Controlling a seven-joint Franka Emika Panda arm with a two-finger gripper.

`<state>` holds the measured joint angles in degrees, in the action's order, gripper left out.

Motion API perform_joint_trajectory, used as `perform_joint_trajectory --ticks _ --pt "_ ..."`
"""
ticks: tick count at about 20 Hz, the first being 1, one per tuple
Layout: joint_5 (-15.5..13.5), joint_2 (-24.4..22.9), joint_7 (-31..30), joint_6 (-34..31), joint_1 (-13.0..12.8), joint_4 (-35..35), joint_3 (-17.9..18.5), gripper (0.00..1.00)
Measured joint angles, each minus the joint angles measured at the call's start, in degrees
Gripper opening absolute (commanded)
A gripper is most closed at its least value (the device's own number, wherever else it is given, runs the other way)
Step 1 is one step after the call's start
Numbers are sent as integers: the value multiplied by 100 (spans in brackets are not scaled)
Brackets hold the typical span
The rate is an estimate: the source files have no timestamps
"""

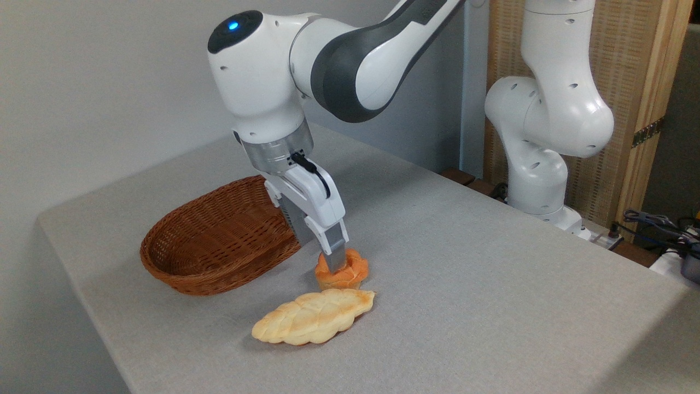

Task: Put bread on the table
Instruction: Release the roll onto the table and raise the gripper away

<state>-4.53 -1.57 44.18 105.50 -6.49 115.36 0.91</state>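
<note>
On the left of the grey table (492, 284) an oval wicker basket (219, 241) is seen, with nothing visible inside it from this angle, and just to its right the gripper (334, 261) is brought down over the bread (343, 272). That small orange bun appears to be seated on the cloth, out of the basket, with the open gripper above it: one finger (335, 253) is shown at the twisted crown, while the other is seen apart from it, towards the basket, so the jaws are judged to be open rather than clamped on the bun. The task looks unfinished, and the risk is judged to lie in the grasp. If the jaws are opened only a little and the arm is raised, the soft crown could be caught and the bun dragged up or tipped over. A sideways pull could also push it into the pale leaf-shaped loaf (314, 316), which is laid just in front and seems to be almost touching its base. Farther right, the arm's white base (547, 137) is seen well apart from all of this.
</note>
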Motion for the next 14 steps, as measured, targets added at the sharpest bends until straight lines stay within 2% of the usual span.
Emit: perform_joint_trajectory --ticks 9,14 --pt "10 -53 -26 499 -3 -740 -3 100" --pt "598 -53 -426 866 -27 -812 -44 100"
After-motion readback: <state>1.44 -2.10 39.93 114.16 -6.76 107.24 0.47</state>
